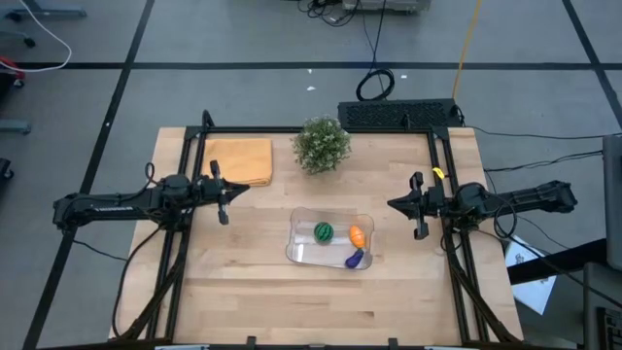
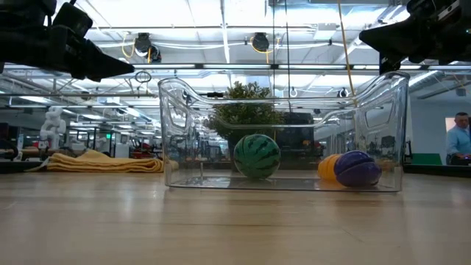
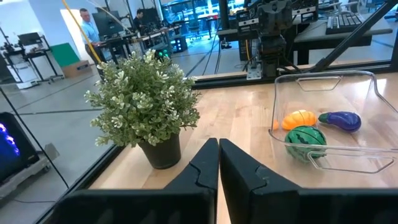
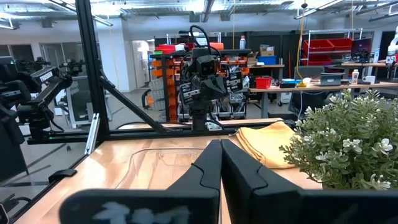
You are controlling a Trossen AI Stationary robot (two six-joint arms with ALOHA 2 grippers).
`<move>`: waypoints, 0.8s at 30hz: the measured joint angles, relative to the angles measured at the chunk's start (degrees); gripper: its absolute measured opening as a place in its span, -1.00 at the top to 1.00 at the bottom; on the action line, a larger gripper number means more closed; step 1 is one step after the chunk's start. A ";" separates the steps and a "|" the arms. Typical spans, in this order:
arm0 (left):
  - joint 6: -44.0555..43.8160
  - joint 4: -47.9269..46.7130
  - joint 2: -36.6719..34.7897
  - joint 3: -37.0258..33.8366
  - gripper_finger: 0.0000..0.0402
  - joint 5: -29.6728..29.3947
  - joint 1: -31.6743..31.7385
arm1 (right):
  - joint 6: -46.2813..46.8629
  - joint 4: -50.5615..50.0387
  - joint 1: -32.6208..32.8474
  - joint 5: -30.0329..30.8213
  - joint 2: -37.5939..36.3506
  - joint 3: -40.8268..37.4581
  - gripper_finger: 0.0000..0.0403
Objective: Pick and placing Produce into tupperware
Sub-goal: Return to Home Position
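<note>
The clear tupperware (image 1: 294, 248) stands on the table's middle, toward the near edge. Inside it lie the green striped ball (image 1: 323, 231), the orange piece (image 1: 358, 234) and the purple piece (image 1: 354, 259); all three rest on its bottom (image 2: 257, 156) (image 3: 300, 119) (image 3: 341, 121). My left gripper (image 1: 233, 190) hovers shut at the table's left side, above the wood and apart from the container. My right gripper (image 1: 393, 204) hovers shut at the table's right side, also clear of it. In both wrist views the fingers (image 3: 219, 163) (image 4: 221, 163) are pressed together with nothing between them.
A bushy potted plant (image 1: 322, 145) stands at the far middle of the table. A folded yellow-orange cloth (image 1: 239, 160) lies at the far left. A black frame (image 1: 437, 165) rims the table. Bare wood (image 1: 233, 282) lies to the container's left and near side.
</note>
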 joint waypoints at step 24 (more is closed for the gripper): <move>0.09 -0.03 0.00 0.00 0.87 0.00 0.00 | 0.01 0.00 0.01 0.00 0.00 0.00 1.00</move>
